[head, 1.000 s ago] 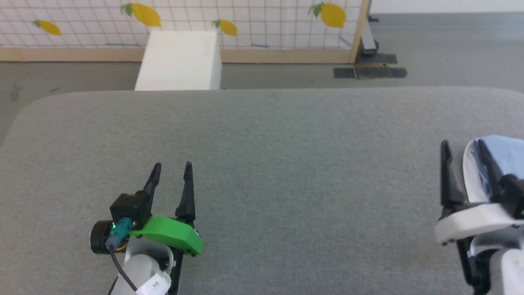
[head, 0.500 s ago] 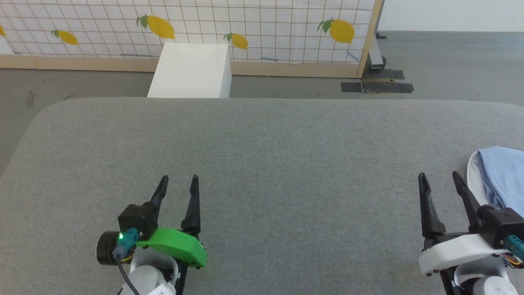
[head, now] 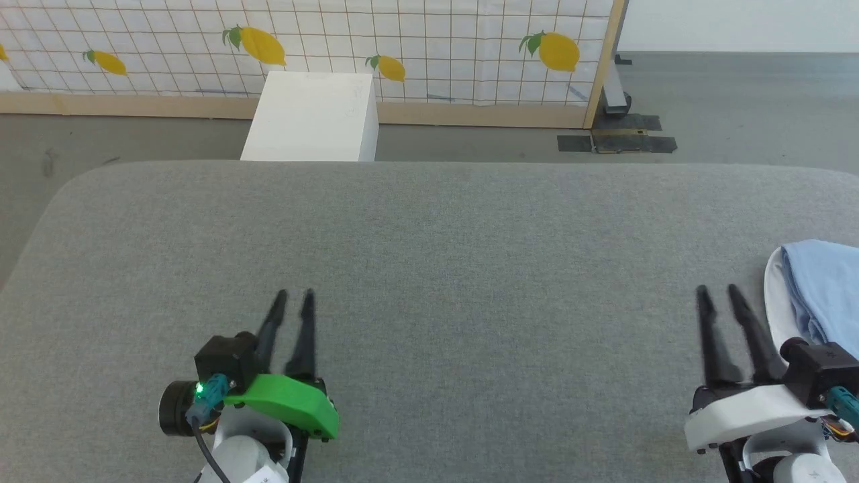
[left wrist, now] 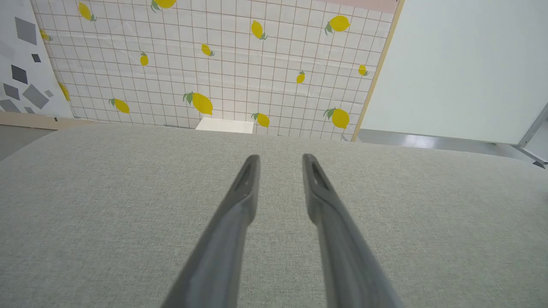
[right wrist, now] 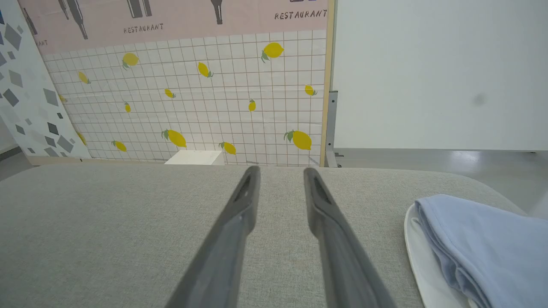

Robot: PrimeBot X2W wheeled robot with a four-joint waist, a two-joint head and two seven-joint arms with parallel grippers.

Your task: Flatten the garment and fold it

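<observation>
- 7 o'clock, near: left gripper [head: 294, 295] hovers over bare grey table [head: 470, 268]. Fingers parted by a narrow gap, nothing between them.
- 5 o'clock, near: right gripper [head: 718, 292], same narrow gap, empty.
- 3 o'clock of the right gripper, just beside it: garment [head: 822, 288], a folded blue cloth at the table's right edge, partly cut off by the frame. A white rim [head: 772, 295] shows under it; collar or plate, cannot tell.
- 12 o'clock, far: white box [head: 309, 114] and lemon-print screen [head: 436, 40], past the table.
- Risk: the narrow gap pinches several layers at once, so the cloth lifts as a lump instead of spreading.
- Risk: the cloth lies at the edge, and a tug toward 3 o'clock could drag it off.
- Risk: the left gripper is well apart from the garment, and a one-sided pull would likely twist the knit.
</observation>
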